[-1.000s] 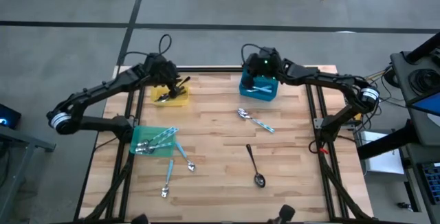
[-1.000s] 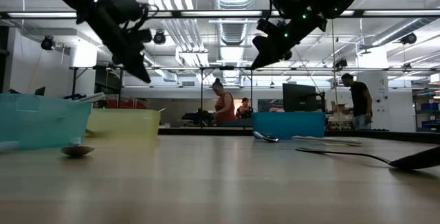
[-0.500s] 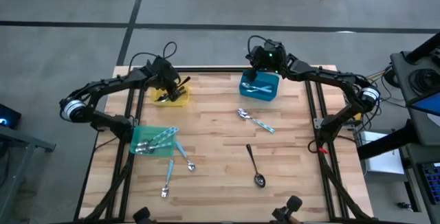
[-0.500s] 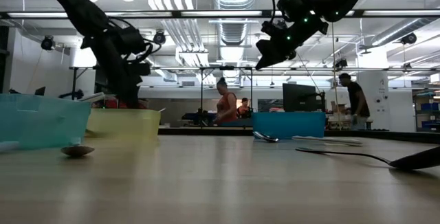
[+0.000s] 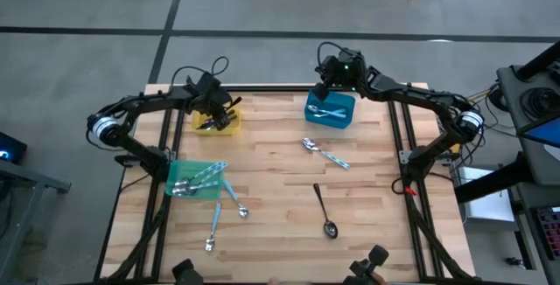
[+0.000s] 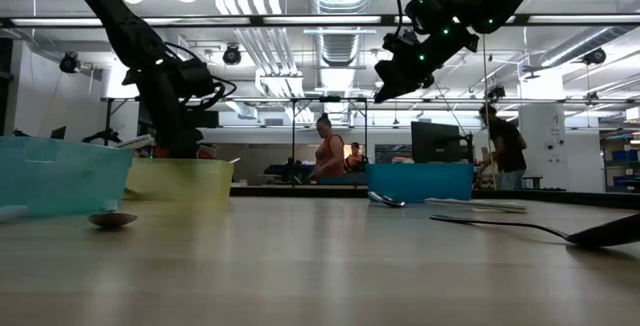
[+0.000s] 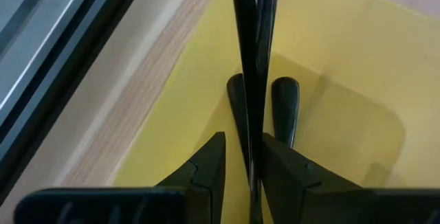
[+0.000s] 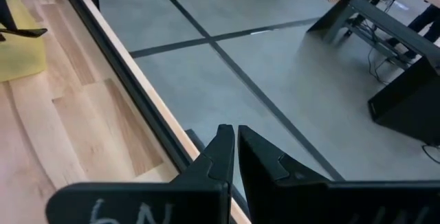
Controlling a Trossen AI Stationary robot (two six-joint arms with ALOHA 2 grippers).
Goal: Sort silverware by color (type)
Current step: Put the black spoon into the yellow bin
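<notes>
My left gripper (image 5: 219, 111) reaches down into the yellow bin (image 5: 226, 126) at the far left, shut on a black utensil (image 7: 251, 52). Two other dark utensil ends (image 7: 284, 102) lie on the bin's floor. My right gripper (image 5: 325, 73) hangs shut and empty above the far side of the blue bin (image 5: 330, 112), which has pale utensils in it. On the table lie a black spoon (image 5: 324, 212), a spoon with a blue handle (image 5: 325, 153) and two more (image 5: 234, 199) near the green bin (image 5: 194, 178). My left gripper pinches the black utensil's slim handle (image 7: 253, 157) between its two fingers (image 7: 278, 161). The fingers slant down into the yellow bin from its left side. The utensil sticks up and out to the side, across the fingers, above the bin's floor. Its far end lies outside the wrist view.
The green bin at the near left holds several utensils with blue handles. The table's far rail (image 8: 130, 90) runs just beyond both grippers. Bare wood (image 5: 289, 198) lies between the loose spoons. People stand in the room behind the table (image 6: 327, 151).
My left gripper has gone down with the black utensil, from above the yellow bin to down inside it, and has tipped more steeply downward. My right gripper has drifted a little toward the table's far edge, staying shut.
</notes>
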